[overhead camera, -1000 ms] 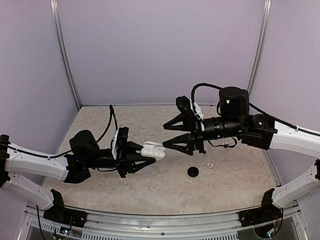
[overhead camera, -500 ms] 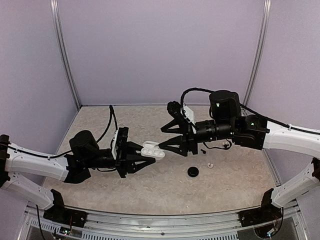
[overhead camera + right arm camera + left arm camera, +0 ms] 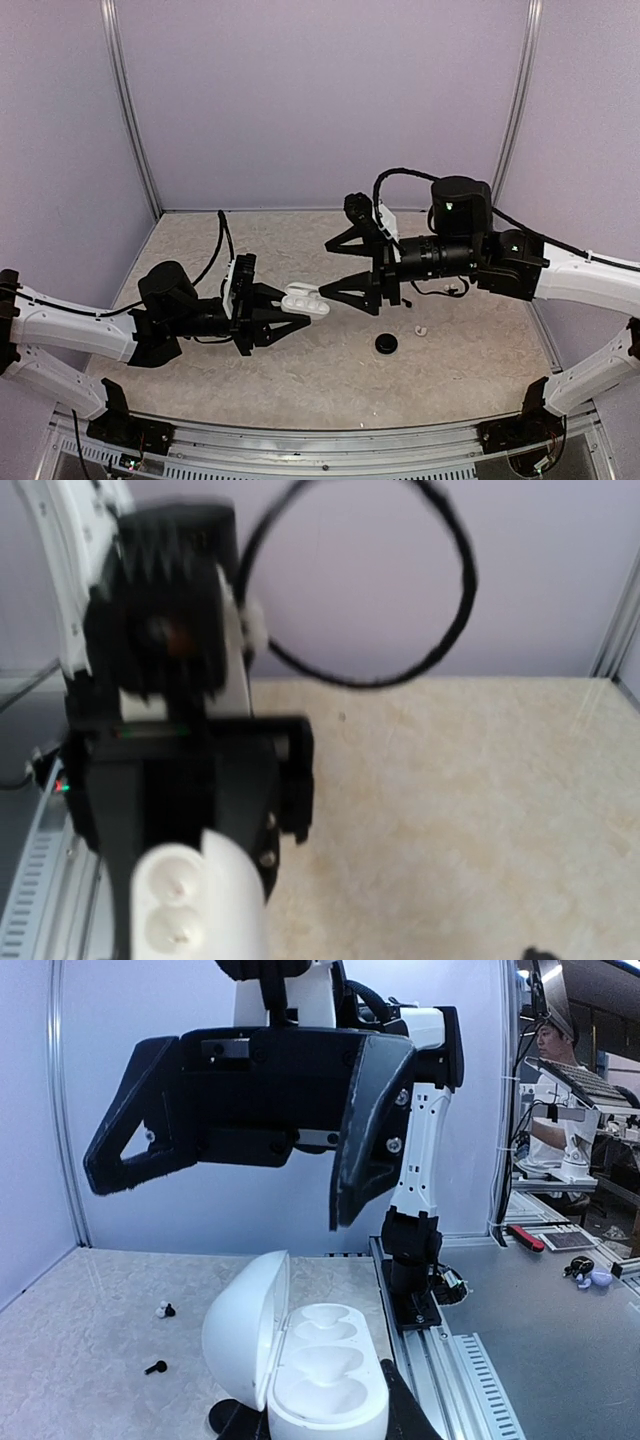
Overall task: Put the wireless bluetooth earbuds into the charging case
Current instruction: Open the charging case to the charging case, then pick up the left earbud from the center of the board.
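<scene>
The left pincer (image 3: pixel 287 312) is closed on the lower part of the case (image 3: pixel 305 298) and holds it up off the counter (image 3: pixel 255 245), out toward the middle. In the left wrist view the case (image 3: pixel 305 1375) is open. Its lid (image 3: pixel 245 1330) stands up on the left and both sockets (image 3: pixel 320 1345) are empty.

Just right of the case hangs the right pincer (image 3: pixel 333 270), spread wide with nothing between its fingers. Its lower finger (image 3: pixel 345 293) is very near the case's edge. I cannot tell from above whether they touch.

Further right on the counter lies a black disc (image 3: pixel 386 343), and beside it one white earbud (image 3: pixel 421 330). The left wrist view shows another small piece, white and black, and near it a small dark bit (image 3: pixel 155 1367) that is too small to identify. I cannot say where the second earbud is.

The nearest risk is the right pincer's lower finger nudging the case. That could twist it in the left pincer's narrow hold or tip the lid shut. The earbud is tiny and smooth, so a pinch slightly off-centre would likely flick it away or drag the disc. If the case is held tilted, an earbud could also slide out of its socket.
</scene>
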Motion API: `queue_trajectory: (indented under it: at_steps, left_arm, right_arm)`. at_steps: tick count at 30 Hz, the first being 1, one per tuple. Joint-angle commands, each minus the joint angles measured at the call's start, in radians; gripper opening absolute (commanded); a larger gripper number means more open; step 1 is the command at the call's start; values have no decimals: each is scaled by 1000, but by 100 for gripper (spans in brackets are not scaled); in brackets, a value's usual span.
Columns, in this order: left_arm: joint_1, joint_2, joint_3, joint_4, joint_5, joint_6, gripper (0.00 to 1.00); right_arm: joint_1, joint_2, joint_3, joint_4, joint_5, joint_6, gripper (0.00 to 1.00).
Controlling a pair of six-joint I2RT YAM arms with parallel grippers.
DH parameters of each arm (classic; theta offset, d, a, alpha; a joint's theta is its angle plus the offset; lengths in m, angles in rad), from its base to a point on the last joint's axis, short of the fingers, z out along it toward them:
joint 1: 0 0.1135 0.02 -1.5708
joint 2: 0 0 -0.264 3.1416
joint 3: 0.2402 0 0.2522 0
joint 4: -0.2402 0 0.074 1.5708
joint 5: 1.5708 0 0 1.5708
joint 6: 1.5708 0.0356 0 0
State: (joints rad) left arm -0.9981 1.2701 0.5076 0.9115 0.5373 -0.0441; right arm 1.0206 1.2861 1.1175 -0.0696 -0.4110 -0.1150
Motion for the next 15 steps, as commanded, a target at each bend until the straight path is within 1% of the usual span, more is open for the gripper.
queue_trajectory:
  at_steps: [1, 4, 7, 11, 12, 15]
  left_arm:
    - [8, 10, -8, 55, 0, -14, 8]
    - [18, 16, -9, 63, 0, -17, 8]
    - [34, 21, -14, 86, 4, -34, 8]
    - [48, 34, -30, 126, 24, -63, 8]
    - [51, 35, -33, 127, 27, -67, 8]
    - [59, 34, -39, 125, 28, -73, 8]
  right_arm:
    - [-1, -86, -8, 68, 14, 58, 90]
    - [-10, -95, 24, 7, 59, 60, 94]
    - [-69, -79, 37, -66, 74, 91, 95]
    - [-180, -90, -30, -122, 34, 169, 91]
    - [-195, -91, -37, -154, 52, 170, 89]
    - [-207, -78, -39, -287, 192, 149, 86]
